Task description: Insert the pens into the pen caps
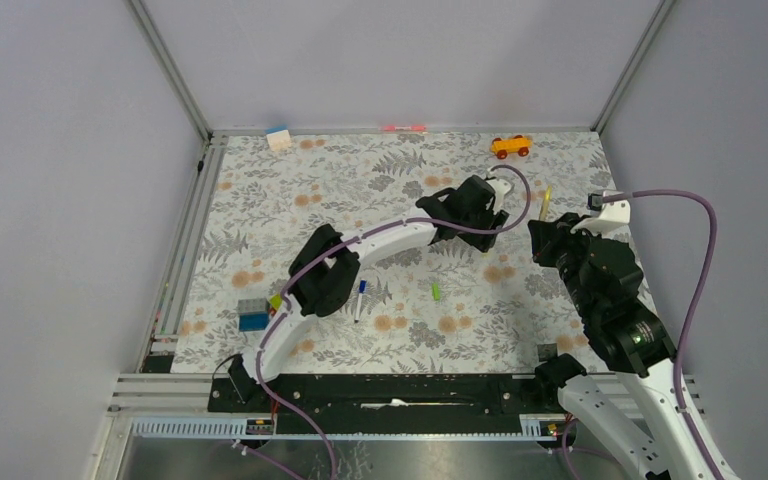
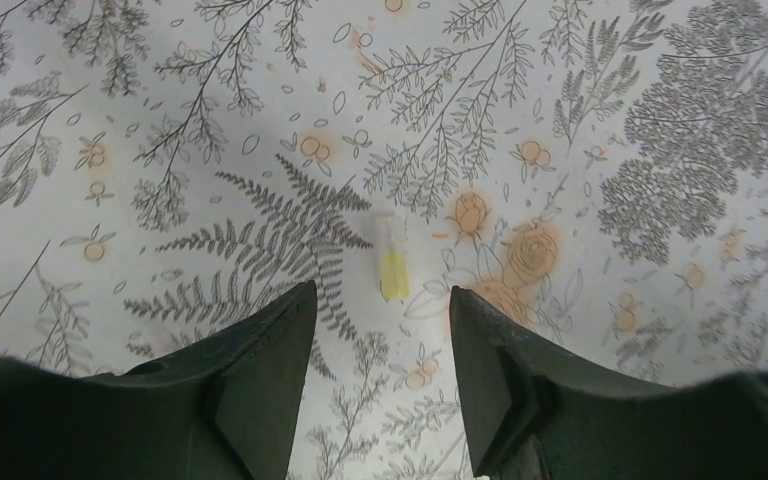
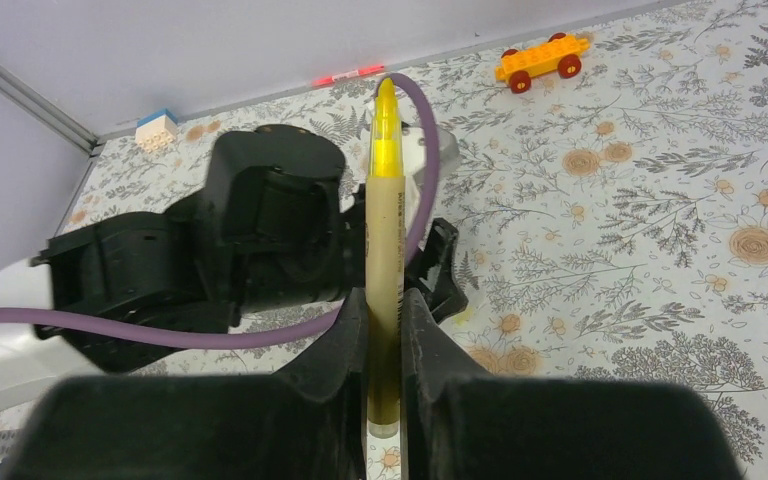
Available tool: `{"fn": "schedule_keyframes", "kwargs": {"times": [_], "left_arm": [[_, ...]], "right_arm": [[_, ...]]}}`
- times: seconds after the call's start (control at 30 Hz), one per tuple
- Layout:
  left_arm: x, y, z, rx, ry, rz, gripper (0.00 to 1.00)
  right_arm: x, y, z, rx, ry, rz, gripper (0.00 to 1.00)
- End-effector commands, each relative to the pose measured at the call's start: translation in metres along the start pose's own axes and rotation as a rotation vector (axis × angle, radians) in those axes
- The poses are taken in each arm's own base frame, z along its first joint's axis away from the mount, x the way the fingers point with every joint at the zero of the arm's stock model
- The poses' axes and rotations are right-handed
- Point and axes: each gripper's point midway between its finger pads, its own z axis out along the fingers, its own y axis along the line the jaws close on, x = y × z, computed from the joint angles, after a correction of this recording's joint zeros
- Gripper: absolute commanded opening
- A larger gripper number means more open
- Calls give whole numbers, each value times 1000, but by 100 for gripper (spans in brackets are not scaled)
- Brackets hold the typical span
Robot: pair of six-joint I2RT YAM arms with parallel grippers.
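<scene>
**Booth:** What step are you on?

**Me:** Capping the yellow one, by my reckoning. My right fingers [image 3: 352, 345] are clamped tight on the yellow pen [image 3: 384, 250], gripping low on the barrel, and its bright tip sticks out well past them in the air.

**Booth:** And its cap?

**Me:** It's lying flat on the surface [image 2: 660, 300]. It's a little yellow-and-clear cap [image 2: 393, 262], just ahead of my left fingers [image 2: 285, 350]. Those stand about half open with nothing in them, and the cap lines up with the gap between them. They aren't touching it, and I can't tell how high above it they are.

**Booth:** What does the next move need?

**Me:** I'd say the left goes straight down, closes across the cap's short body, lifts it and turns its open end toward the pen tip. I can't make out which end is the open one yet. After that the two have to meet dead in line. The cap is a tiny target, and a slanted push could pop it out of a light grip.

**Booth:** What about the rest?

**Me:** Not started. A blue-tipped pen [image 1: 360, 298] and a green cap [image 1: 436, 290] lie apart on the surface nearer my bases, and a pink pen [image 1: 403, 128] sits at the far edge
</scene>
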Motion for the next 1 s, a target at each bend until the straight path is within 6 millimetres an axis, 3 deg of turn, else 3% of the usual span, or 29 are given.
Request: {"fn": "schedule_keyframes", "kwargs": {"times": [0.0,0.17,0.5,0.6,0.67,0.77,0.97], "left_arm": [[-9,-1,13,-28,-17,54,57],[-4,3,28,-62,-13,78,55],[15,2,47,-78,20,118,41],[17,1,49,-79,22,125,30],[21,0,50,-74,31,132,14],[26,-1,47,-73,46,129,0],[28,-1,16,-71,35,114,0]], "right_arm": [[-12,2,-4,-7,-36,6,0],[-10,3,-5,-19,-32,12,0],[-5,4,-3,-27,-17,7,0],[-3,4,-3,-26,-15,6,0],[-3,3,-3,-24,-16,4,0],[-3,2,-3,-22,-16,4,0],[-2,4,-3,-30,-11,13,0]]}}
